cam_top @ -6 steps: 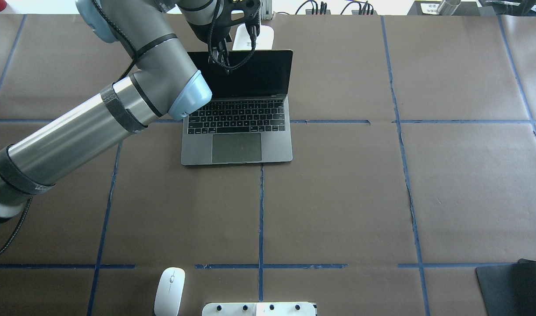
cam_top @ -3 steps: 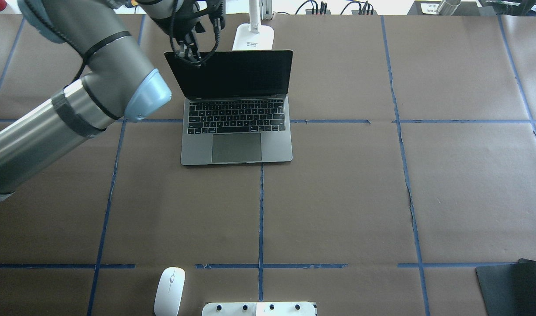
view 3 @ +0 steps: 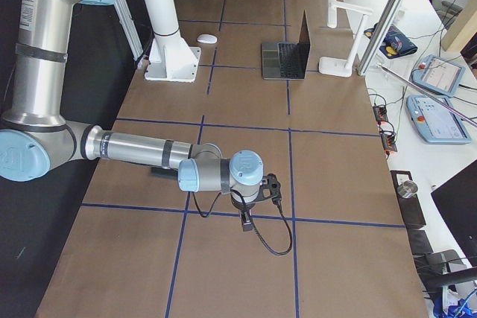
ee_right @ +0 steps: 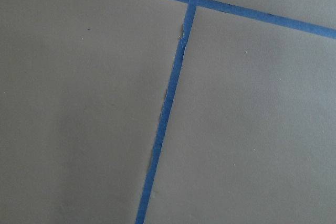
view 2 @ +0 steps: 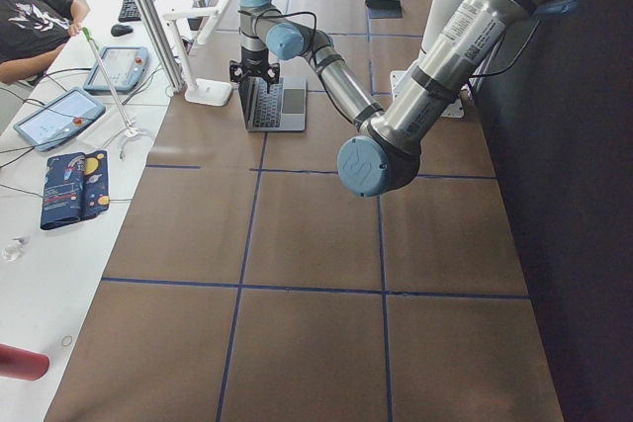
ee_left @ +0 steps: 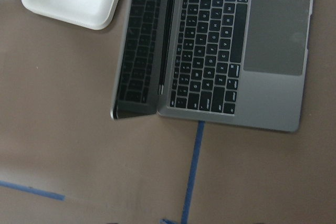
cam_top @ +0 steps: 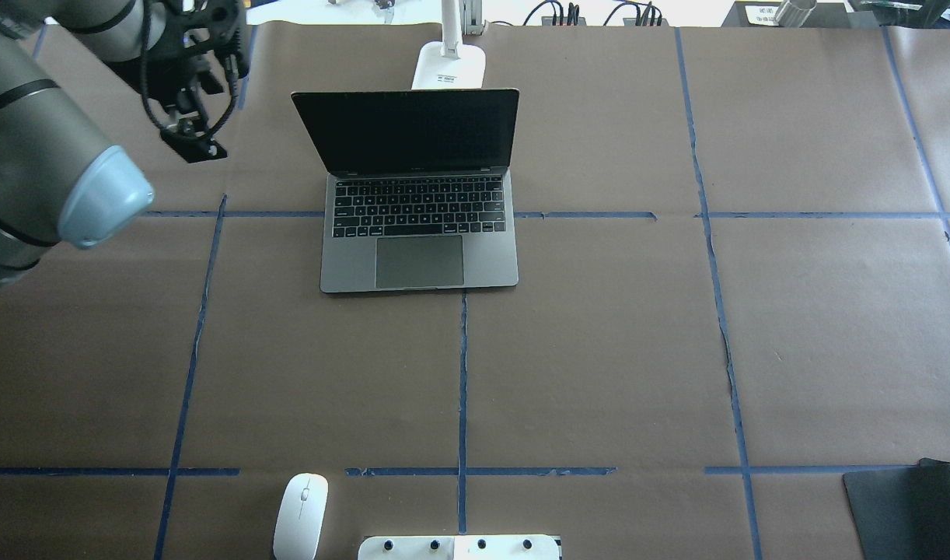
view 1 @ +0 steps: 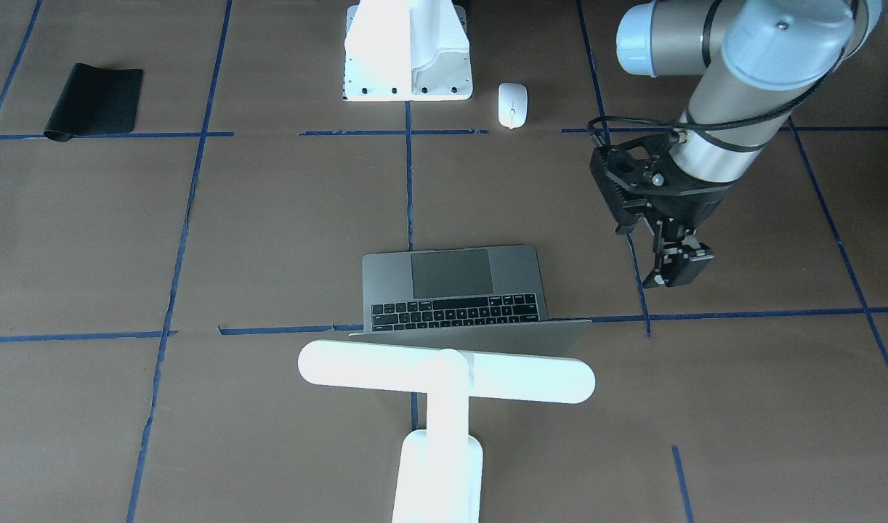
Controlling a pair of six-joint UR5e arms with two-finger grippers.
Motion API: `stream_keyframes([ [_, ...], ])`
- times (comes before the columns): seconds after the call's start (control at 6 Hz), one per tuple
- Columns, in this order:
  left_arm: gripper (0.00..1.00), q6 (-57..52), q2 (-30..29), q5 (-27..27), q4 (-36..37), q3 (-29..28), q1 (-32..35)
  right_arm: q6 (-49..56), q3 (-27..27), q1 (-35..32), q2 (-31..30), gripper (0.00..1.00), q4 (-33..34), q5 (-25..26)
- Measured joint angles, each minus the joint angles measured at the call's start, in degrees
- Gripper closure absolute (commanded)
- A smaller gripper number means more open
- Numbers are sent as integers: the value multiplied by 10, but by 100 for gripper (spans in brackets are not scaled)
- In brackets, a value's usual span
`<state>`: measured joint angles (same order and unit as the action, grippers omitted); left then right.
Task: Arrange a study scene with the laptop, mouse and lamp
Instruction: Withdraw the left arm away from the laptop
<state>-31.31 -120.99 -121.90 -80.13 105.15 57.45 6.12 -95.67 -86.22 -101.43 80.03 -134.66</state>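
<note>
The laptop stands open on the brown table, screen dark; it also shows in the front view and in the left wrist view. The lamp stands right behind its lid, with its base at the table's far edge. The mouse lies at the near edge, beside the pedestal. My left gripper hangs above the table left of the laptop, is open and holds nothing. My right gripper shows only in the right side view; I cannot tell whether it is open.
A black soft mat lies at the near right corner. The white boxy pedestal with bolt holes stands at the near edge. Blue tape lines cross the brown paper. Tablets and cables lie on the side table.
My left arm has swung left, from over the top edge of the laptop's lid to a spot beside the laptop. The laptop, lamp and mouse have not moved.
</note>
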Motion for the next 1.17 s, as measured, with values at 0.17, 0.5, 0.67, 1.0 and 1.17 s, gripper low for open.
stream_keyframes([
  [0.17,0,4,56,-5,21,38,13,-26,-15,0,0,0,0,-5],
  [0.5,0,49,155,-31,30,75,71,-52,-50,1,-5,0,0,-44],
  [0.67,0,60,213,-61,30,77,109,-89,-85,9,-12,0,0,-53],
  [1.0,0,113,311,-78,30,69,184,-155,-150,43,-21,0,1,-57],
  [1.17,0,172,352,-80,28,63,207,-191,-179,63,-33,0,-7,-58],
])
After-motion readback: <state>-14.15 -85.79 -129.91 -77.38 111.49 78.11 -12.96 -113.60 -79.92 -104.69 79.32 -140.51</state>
